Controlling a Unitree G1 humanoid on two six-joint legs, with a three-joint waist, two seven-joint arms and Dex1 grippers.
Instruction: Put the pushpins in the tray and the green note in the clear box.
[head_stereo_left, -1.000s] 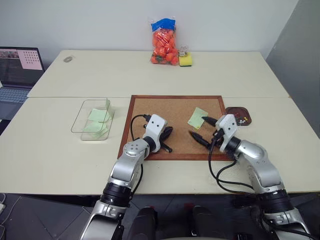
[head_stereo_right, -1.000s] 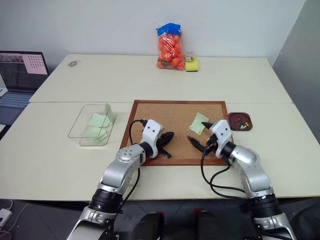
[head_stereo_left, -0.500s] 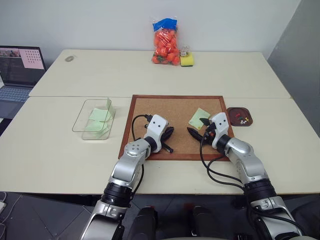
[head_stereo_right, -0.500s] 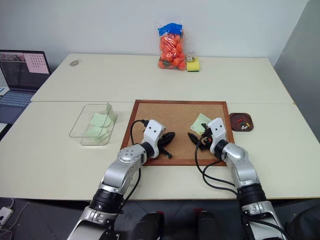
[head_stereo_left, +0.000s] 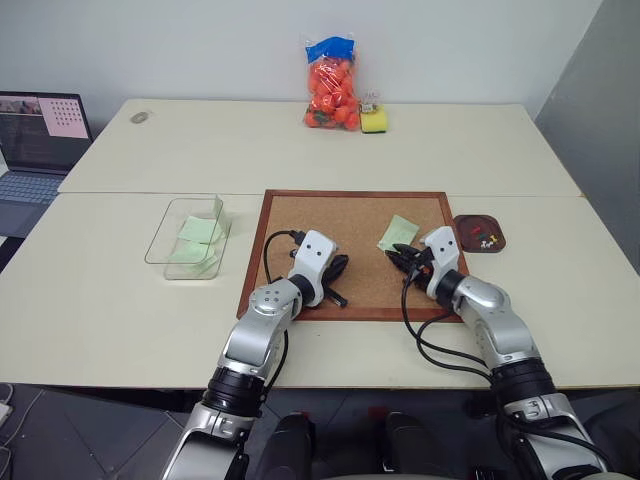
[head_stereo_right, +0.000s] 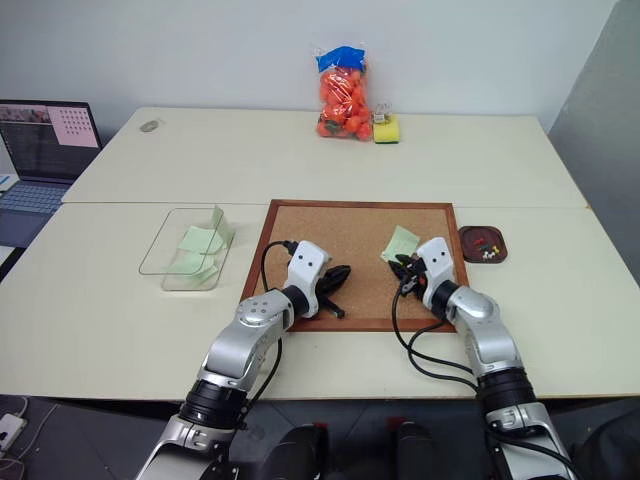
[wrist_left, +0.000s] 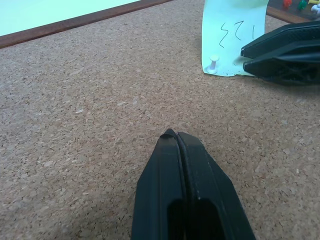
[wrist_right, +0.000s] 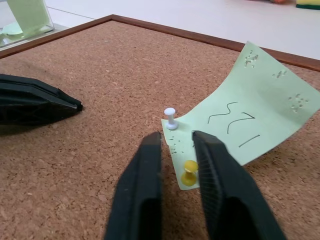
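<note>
On the corkboard (head_stereo_left: 350, 250), the right pincer (wrist_right: 177, 142) stands narrowed to a slim gap, its two black fingers (wrist_right: 142, 185) flanking a yellow pin (wrist_right: 189, 172) without visibly touching it. That pin, and a white pin (wrist_right: 170, 118) just beyond, fasten the near edge of the green note (wrist_right: 240, 125) to the cork; the far corner of the note curls up off the board. The pins are tiny, hard and smooth-headed, likely to slip, so the grip probably belongs on the waist under the head, with a straight pull out of the cork. The note is thin, limp paper, liable to tear if dragged while pinned; once free, its lifted edge looks the easiest place to pinch. Nearby, the left pincer (wrist_left: 177, 137) rests fully closed and empty over bare cork, well apart from the note. Just beyond the board's right edge, the tray (head_stereo_left: 478, 233) already holds a few pins. On the counter (head_stereo_left: 120, 300) to the left, the clear box (head_stereo_left: 185, 238) contains other green slips.
</note>
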